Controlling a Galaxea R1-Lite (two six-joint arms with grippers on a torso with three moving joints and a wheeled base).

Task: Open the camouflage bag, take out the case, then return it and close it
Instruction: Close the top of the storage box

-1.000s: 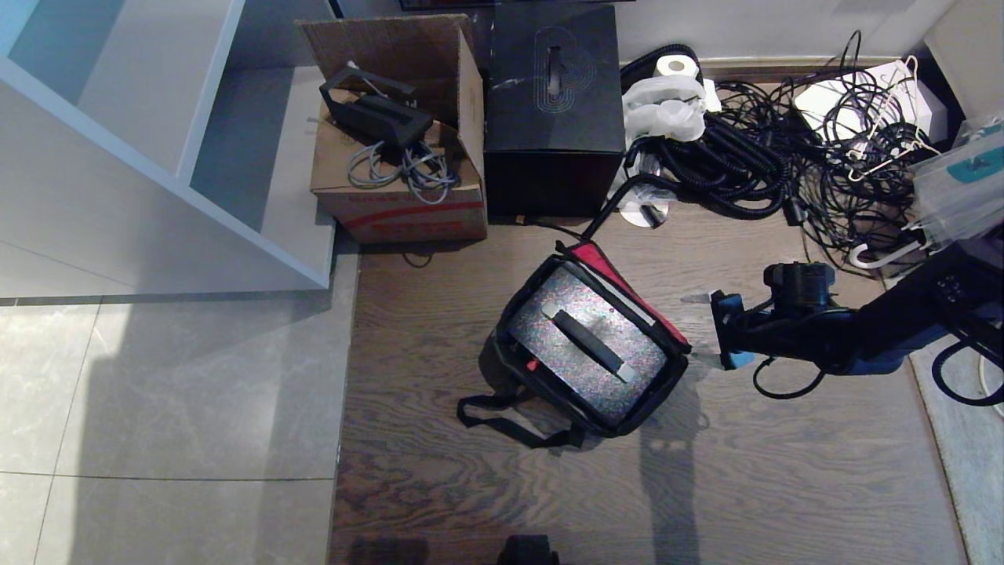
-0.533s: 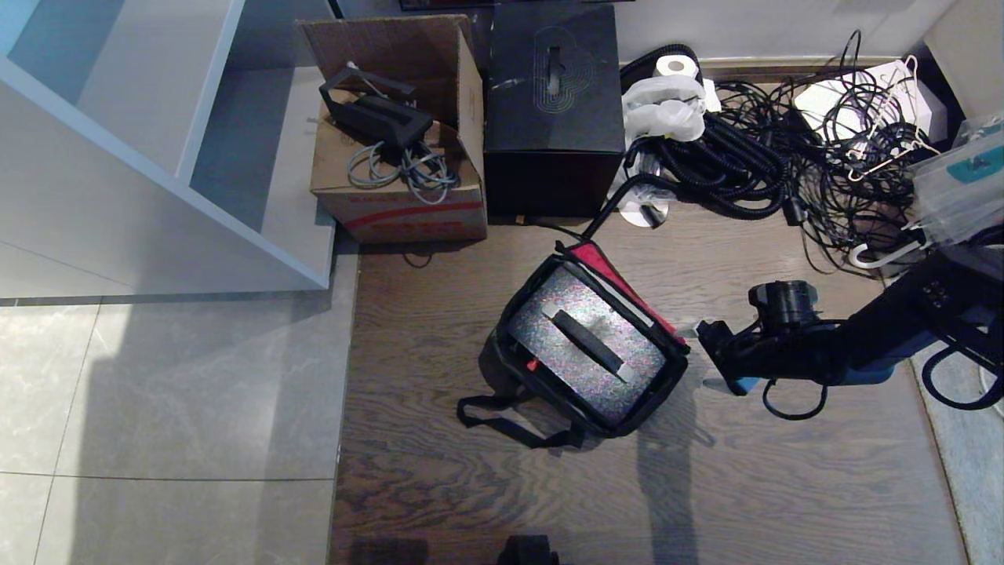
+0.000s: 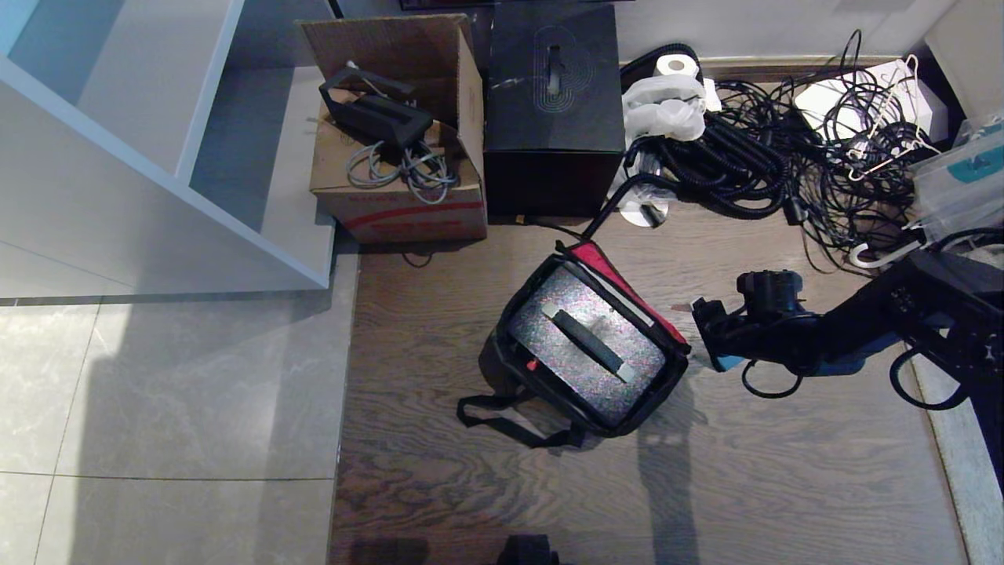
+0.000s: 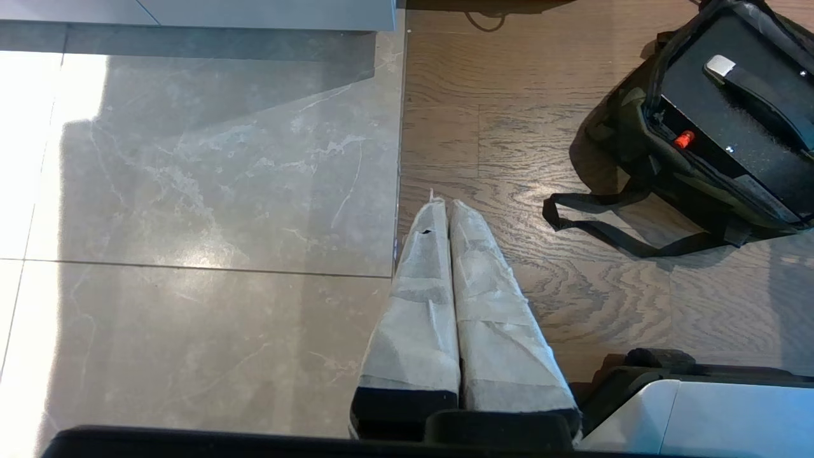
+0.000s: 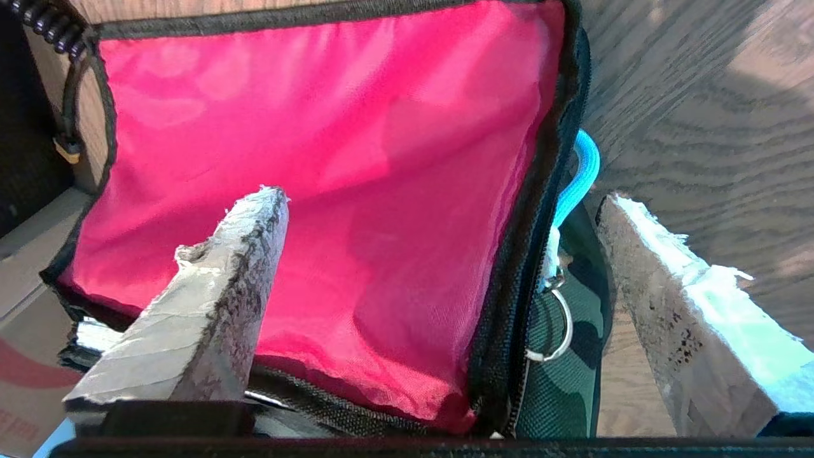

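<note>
The camouflage bag [image 3: 502,373] sits open on the wood floor, its red-lined lid [image 3: 623,286] raised on the right side. The speckled case [image 3: 541,333] lies inside it, black handle [image 3: 588,345] up. My right gripper [image 3: 694,333] is open beside the lid's free edge. In the right wrist view its fingers [image 5: 210,305] straddle that edge: red lining [image 5: 318,159] on one side, camouflage cloth [image 5: 572,381] and the zipper ring [image 5: 559,331] on the other. My left gripper [image 4: 442,205] is shut and empty over the floor, well clear of the bag [image 4: 636,133].
Behind the bag stand a red-striped cardboard box [image 3: 400,133] and a plain black cube box [image 3: 553,102]. A tangle of cables and hoses [image 3: 784,157] fills the back right. A white shelf unit [image 3: 157,141] is at left. The bag's strap [image 3: 502,420] trails in front.
My right arm has come down a little, keeping the open gripper beside the raised lid's edge. Bag, case and left arm have not moved.
</note>
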